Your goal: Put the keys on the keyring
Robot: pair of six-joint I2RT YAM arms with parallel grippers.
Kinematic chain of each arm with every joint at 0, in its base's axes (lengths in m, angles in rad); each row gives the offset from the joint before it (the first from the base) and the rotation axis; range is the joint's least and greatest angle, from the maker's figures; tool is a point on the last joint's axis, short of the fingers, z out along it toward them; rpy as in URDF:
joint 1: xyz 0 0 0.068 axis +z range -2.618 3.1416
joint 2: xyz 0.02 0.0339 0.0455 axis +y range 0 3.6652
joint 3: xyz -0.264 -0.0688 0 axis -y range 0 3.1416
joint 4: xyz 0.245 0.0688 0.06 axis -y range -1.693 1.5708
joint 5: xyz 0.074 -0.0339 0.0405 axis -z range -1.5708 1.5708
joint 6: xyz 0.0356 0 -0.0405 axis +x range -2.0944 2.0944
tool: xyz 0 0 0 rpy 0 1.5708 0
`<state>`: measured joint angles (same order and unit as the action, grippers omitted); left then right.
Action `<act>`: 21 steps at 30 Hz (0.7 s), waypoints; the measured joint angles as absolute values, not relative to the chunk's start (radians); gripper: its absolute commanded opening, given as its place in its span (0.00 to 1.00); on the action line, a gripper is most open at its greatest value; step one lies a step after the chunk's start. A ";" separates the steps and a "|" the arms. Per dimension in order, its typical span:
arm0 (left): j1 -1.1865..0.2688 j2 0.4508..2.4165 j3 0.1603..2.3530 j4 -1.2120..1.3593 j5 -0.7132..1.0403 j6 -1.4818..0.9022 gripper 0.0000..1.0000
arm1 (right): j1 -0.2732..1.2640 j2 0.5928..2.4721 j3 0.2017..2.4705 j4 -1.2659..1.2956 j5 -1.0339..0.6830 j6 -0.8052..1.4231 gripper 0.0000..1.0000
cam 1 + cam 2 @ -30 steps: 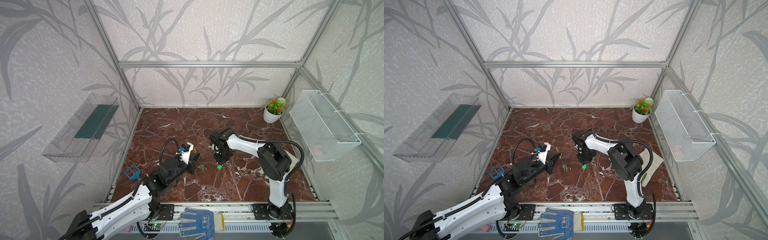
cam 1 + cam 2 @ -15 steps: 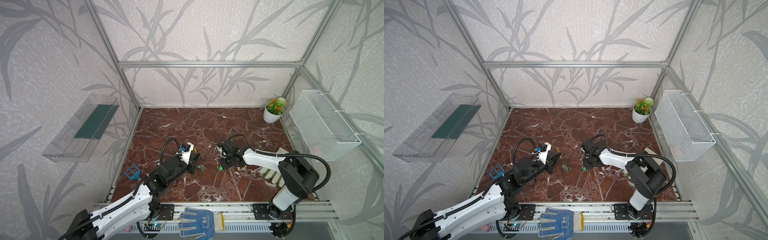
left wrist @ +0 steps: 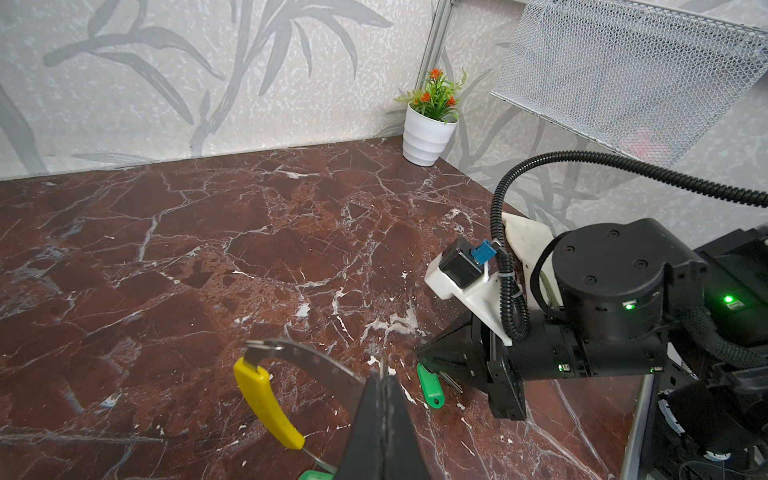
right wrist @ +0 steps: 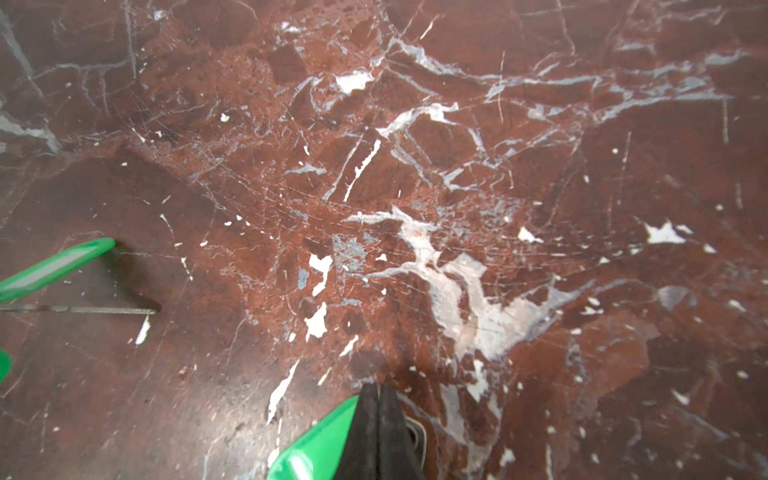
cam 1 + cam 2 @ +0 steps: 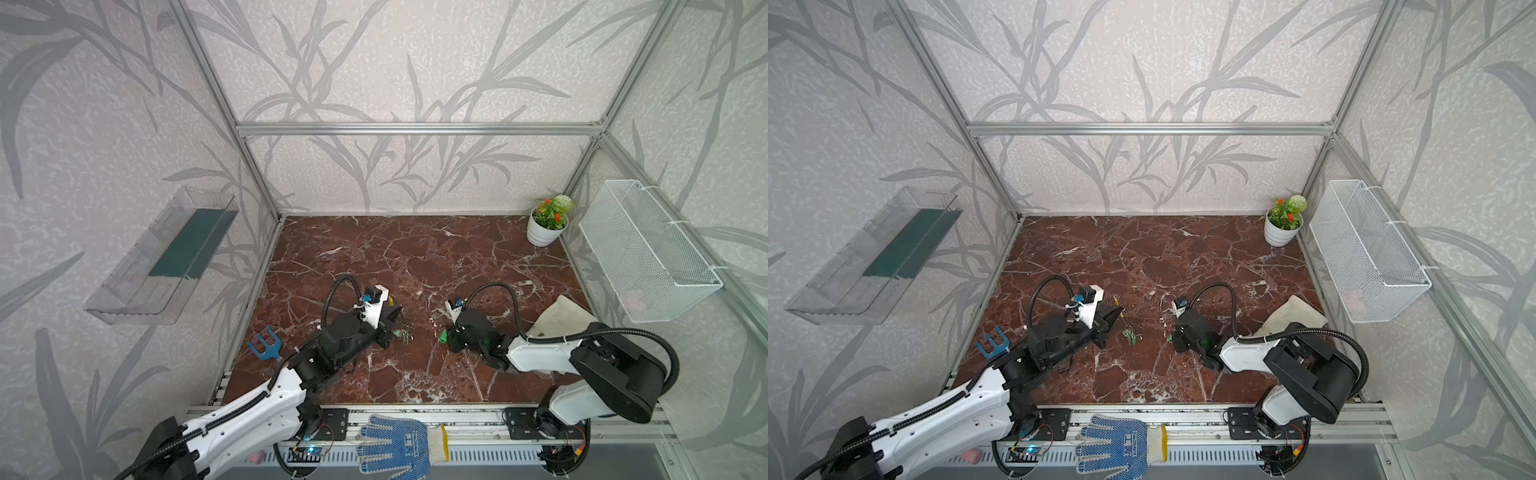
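My left gripper (image 3: pixel 384 376) is shut on the keyring (image 3: pixel 309 359), a grey perforated band with a yellow sleeve (image 3: pixel 266 409), and holds it upright well above the table. In both top views the left gripper (image 5: pixel 398 309) (image 5: pixel 1119 311) shows left of centre. Pale green keys (image 5: pixel 405 333) (image 5: pixel 1130 335) lie under the ring. Whether they hang on it I cannot tell. My right gripper (image 4: pixel 378 392) is shut just over a green key (image 4: pixel 309 451) on the marble, the head sticking out to one side. This key (image 3: pixel 430 388) (image 5: pixel 444 336) points toward the keyring.
A white cloth (image 5: pixel 561 311) lies behind the right arm. A potted plant (image 5: pixel 547 224) stands in the far right corner beside a wire basket (image 5: pixel 648 257). A blue pronged tool (image 5: pixel 264 345) lies at the left edge. A glove (image 5: pixel 395 444) rests on the front rail.
The right arm has folded down low and swung its gripper round to the right side of the green key, which stays at the same spot. The left arm and keyring have not moved.
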<state>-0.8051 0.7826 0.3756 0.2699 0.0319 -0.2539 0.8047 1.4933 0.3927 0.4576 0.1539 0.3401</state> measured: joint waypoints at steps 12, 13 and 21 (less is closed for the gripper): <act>-0.805 0.782 0.376 0.270 0.032 -0.254 0.00 | 0.806 1.350 0.441 0.362 0.164 0.329 0.39; -0.805 0.782 0.376 0.270 0.032 -0.254 0.00 | 0.806 1.338 0.463 0.329 0.163 0.324 0.39; -0.810 0.782 0.376 0.270 0.033 -0.254 0.00 | 0.776 1.346 0.709 -0.017 0.117 0.284 0.41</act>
<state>-0.8097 0.7822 0.3756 0.2703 0.0326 -0.2543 0.7761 1.3464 0.7094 -0.0170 0.1165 0.2840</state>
